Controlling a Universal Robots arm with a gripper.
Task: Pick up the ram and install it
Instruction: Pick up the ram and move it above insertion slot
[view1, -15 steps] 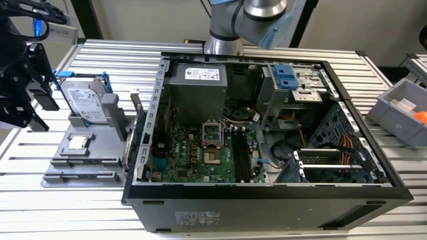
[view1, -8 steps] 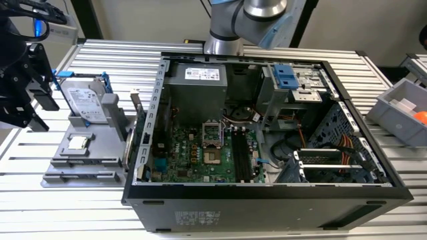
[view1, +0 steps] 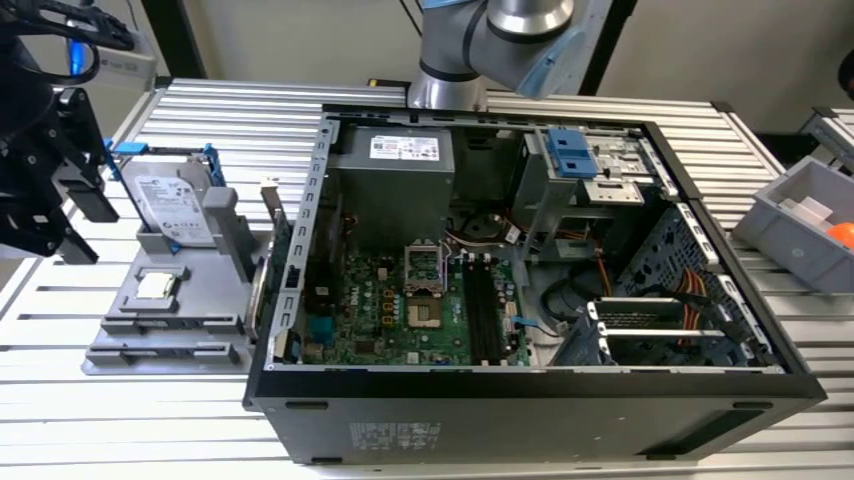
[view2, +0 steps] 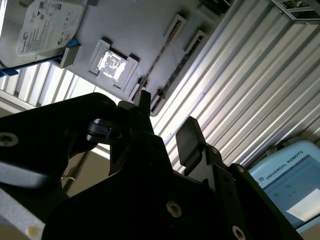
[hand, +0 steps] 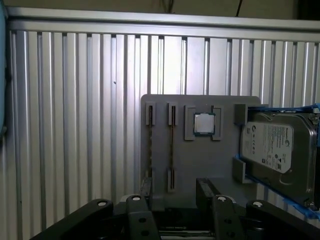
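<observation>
Black gripper (view1: 80, 225) at the exterior view's left edge, raised above the ribbed aluminium table (view1: 200, 110), fingers apart, nothing in them. Grey holder (view1: 200, 320) lies just beside and below it, carrying a silver hard drive (view1: 174, 205) and a square processor chip (view1: 155, 285). Open computer case (view1: 534, 390) is farther off, past the holder.

Second wrist view: gripper (view2: 167, 120) spread and empty. Ram (view2: 177, 72) is a thin dark strip on edge in a holder (view2: 135, 30) slot. It runs away from the gap between the fingers (view2: 189, 135), untouched. Processor chip (view2: 111, 62) and hard drive (view2: 45, 22) lie off to one side.

First wrist view: gripper (hand: 176, 192) jaws wide, over the holder (hand: 200, 155) edge. Ram (hand: 171, 150) is in line with the gap, clear of both fingers. A neighbouring slot (hand: 150, 145) lies ahead of one finger (hand: 146, 187). Processor chip (hand: 203, 123) and hard drive (hand: 272, 150) lie farther out.
</observation>
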